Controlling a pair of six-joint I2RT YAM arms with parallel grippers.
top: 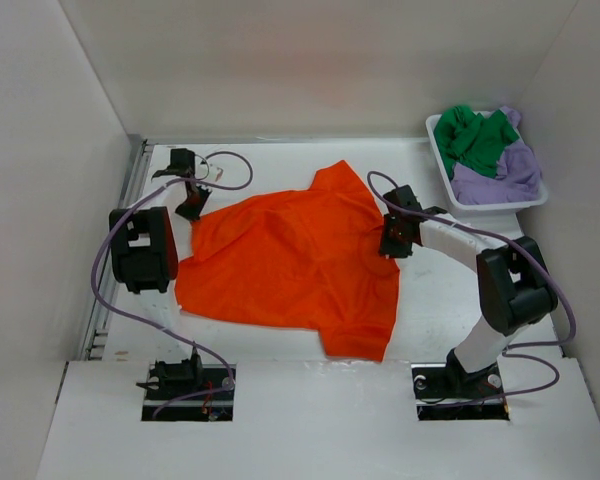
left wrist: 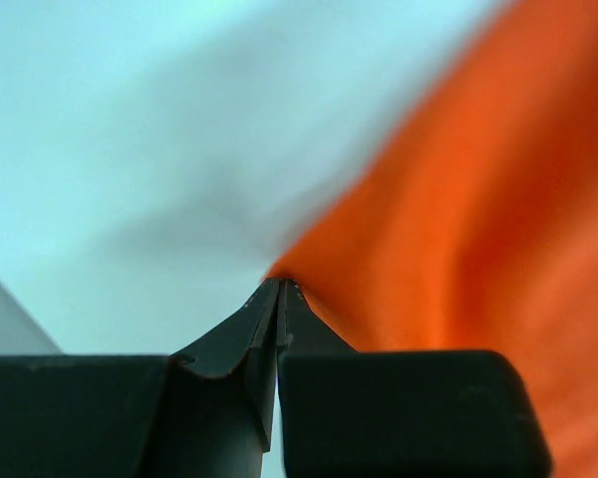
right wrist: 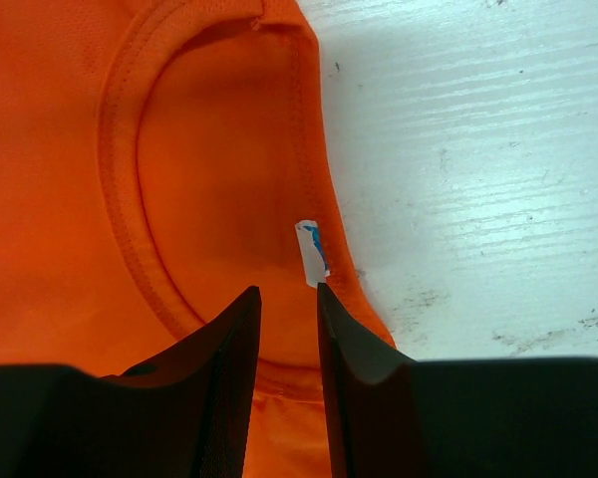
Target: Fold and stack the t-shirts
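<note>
Left gripper (left wrist: 279,289) is pinched tight on the left edge of the bright orange cloth t-shirt (top: 290,260) spread mid-way across the white counter (top: 280,165), while the right gripper (right wrist: 289,294) hangs spread over its collar (right wrist: 130,199), likely so both can pull it flat for folding.

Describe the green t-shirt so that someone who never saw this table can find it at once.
Look at the white basket in the far right corner of the table. Two crumpled shirts lie in it, and the green t-shirt fills its left side, against the lavender t-shirt. It is the only green cloth; the orange t-shirt lies spread on the table.
</note>
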